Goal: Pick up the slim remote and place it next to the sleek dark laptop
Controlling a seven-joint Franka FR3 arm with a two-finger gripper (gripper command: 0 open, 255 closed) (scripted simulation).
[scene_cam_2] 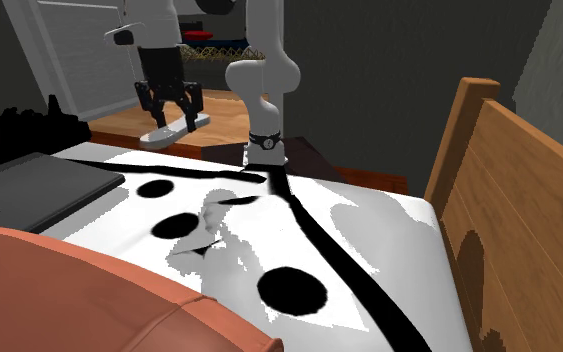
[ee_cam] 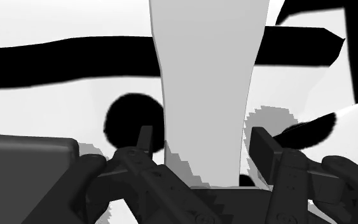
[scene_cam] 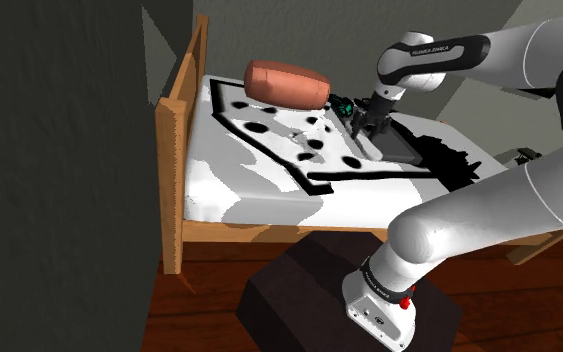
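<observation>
My gripper (ee_cam: 204,141) is clenched on the pale slim remote (ee_cam: 206,83), lifted over the spotted bed (scene_cam_2: 389,250) near the dark laptop (scene_cam_2: 29,185).

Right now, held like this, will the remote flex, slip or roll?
The remote looks like a straight flat slab, so probably stiff. It juts far past the gripper, so it may pivot in the grip. Flat faces: unlikely to roll.

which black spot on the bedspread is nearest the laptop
The spot just beside the laptop corner; the others lie farther off across the bedspread.
</observation>
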